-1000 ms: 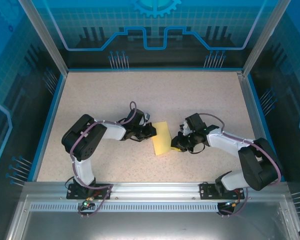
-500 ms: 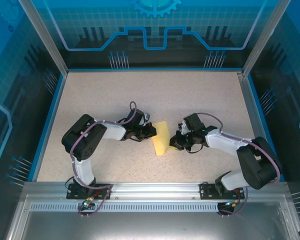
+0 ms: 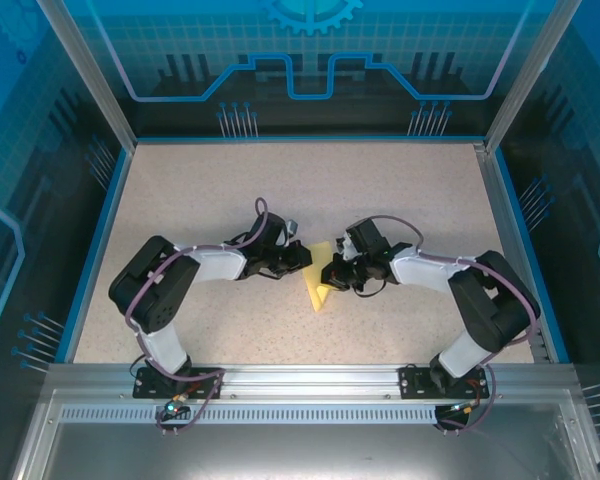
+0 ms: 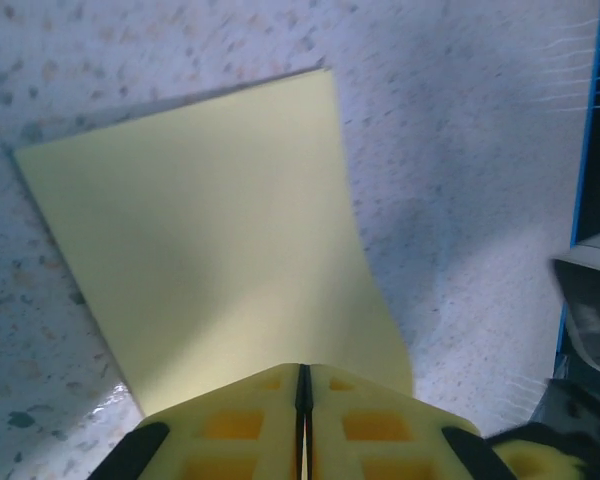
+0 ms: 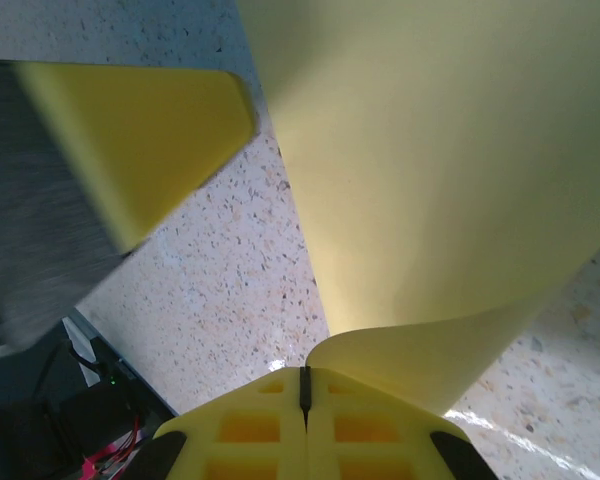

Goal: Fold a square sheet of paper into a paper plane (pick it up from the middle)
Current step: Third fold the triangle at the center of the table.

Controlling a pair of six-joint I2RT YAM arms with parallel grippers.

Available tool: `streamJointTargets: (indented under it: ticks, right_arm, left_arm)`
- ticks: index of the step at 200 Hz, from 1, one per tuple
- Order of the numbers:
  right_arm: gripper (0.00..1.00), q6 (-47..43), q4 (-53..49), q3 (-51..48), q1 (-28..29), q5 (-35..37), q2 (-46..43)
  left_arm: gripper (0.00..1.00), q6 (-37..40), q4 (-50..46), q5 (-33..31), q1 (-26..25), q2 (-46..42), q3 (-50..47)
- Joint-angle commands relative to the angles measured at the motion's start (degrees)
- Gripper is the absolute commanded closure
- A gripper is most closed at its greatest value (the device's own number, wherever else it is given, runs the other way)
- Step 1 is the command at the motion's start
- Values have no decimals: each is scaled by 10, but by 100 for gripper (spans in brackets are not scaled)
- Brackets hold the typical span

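Square sheet of paper (image 3: 318, 288), pale yellow and unmarked, sits at the middle of the speckled tabletop (image 3: 280, 190), caught between the two arms. From the top camera only a narrow yellow sliver of it can be seen. The rest is edge-on or covered by the dark wrist hardware, so its full outline cannot be made out there.

The left claw (image 3: 302, 258) meets the sheet from the left and the right claw (image 3: 330, 272) from the right. The two are close together, with the paper between them.

In the left wrist view the left claw (image 4: 302, 400) has its yellow fingers nearly together, with only a thin dark seam between them. They are at the near edge of the sheet (image 4: 200, 260). The paper runs away from the fingers, bends as it goes, and its far part lies flat on the tabletop with two corners showing. The bottom of the frame cuts off the fingers. At the right edge is a blurred grey shape (image 4: 590, 300), too soft to identify, with a blue wall strip (image 4: 590, 120) above it.

In the right wrist view the right claw (image 5: 303, 395) is pressed together, gripping a curled edge of the sheet (image 5: 430, 150). The paper rises from the fingers as a broad curved wall, and the frame crops its upper and right edges. A blurred yellow finger (image 5: 140, 130) on a grey body juts in at upper left, too far out of focus to make out more.
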Motion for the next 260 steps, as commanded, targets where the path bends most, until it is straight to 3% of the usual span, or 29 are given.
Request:
streamJointTargets:
  ticks: [1,74,260]
  right_arm:
    - [97,5,3,20,12,8,19]
    - [97,9,40,28,22,21,49]
    - [97,28,94,18,31,42,92]
  left_arm:
    - [87,24,-30,-28,10,-8,16]
    - [90,24,-49,-30,15,58,48]
    - [91,31,-68,-28,16,74,49]
